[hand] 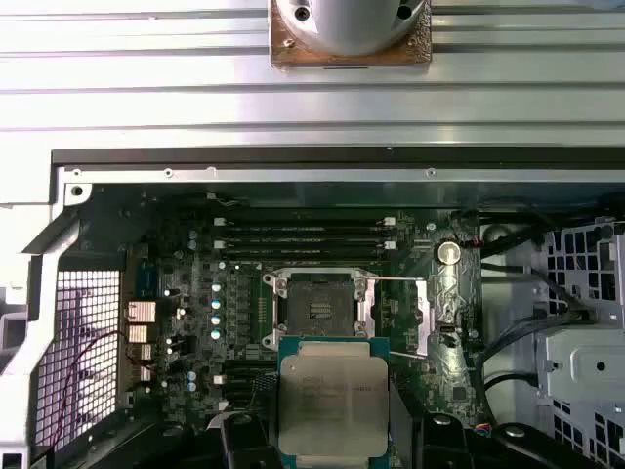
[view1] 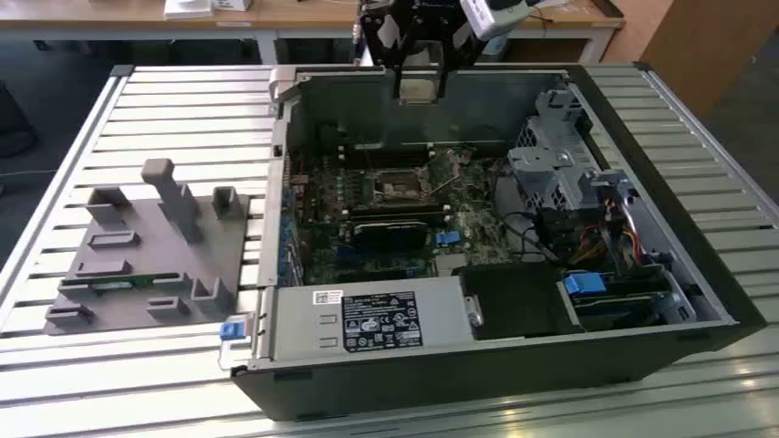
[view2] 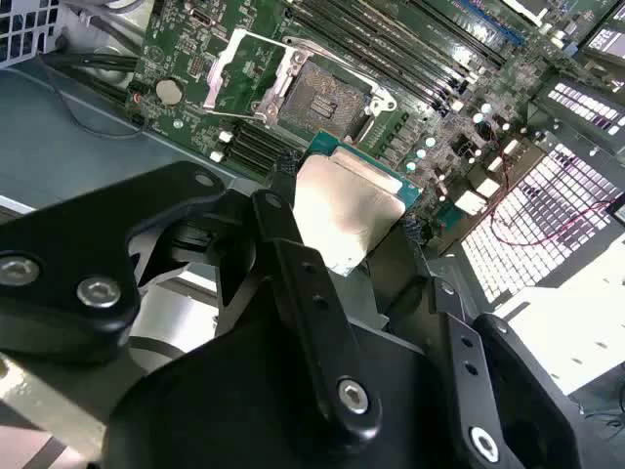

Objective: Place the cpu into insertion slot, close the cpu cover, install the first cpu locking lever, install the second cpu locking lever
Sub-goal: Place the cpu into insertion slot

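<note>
Exterior view, read from its left side to its right: a grey fixture block lies on the slatted metal table, just beside the open computer case. The case has a grey power supply in its near corner and the green circuit board on its floor. Near the middle of this board is the insertion slot, a dark square with a silvery rim, lying uncovered. Above the far wall of the case hangs the gripper. It is clamped on two opposite edges of the cpu, which is held in the air, well apart from the insertion slot. At the exterior view's right, inside the case, there is a grey metal drive cage with cables near it.

In the second wrist view the cpu shows its dull silver top between the black fingers, and the insertion slot lies bare on the board beyond it. The cpu cover is lifted open and stands at one side of the insertion slot, not over it.

In the first wrist view the cpu is held level. The insertion slot is seen past it, and the long black memory slots lie near the socket.
</note>
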Controlling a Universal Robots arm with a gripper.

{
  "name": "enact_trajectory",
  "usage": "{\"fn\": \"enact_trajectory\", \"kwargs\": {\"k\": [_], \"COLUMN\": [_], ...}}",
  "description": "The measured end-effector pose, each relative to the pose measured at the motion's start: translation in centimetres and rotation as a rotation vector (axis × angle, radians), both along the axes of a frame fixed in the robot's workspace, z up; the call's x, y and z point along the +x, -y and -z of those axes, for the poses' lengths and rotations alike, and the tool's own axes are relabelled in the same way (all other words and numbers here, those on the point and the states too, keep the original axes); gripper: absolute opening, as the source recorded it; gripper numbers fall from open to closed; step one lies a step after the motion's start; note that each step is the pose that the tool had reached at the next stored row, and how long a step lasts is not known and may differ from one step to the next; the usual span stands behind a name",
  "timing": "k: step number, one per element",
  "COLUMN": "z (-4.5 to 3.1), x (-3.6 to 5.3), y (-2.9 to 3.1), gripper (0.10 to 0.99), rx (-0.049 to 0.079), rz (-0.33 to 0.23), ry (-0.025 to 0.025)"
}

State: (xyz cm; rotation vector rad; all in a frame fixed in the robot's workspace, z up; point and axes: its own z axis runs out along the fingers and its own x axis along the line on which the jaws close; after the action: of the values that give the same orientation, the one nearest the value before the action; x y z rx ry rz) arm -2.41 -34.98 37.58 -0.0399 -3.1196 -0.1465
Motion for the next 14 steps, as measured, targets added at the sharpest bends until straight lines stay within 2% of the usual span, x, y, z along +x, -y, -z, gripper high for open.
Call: {"fn": "enact_trajectory", "kwargs": {"k": [14], "z": [0.00], "x": [0.01], "y": [0.00], "gripper": [0.541], "rx": [0.001], "rz": [0.012], "ry": [0.0000]}}
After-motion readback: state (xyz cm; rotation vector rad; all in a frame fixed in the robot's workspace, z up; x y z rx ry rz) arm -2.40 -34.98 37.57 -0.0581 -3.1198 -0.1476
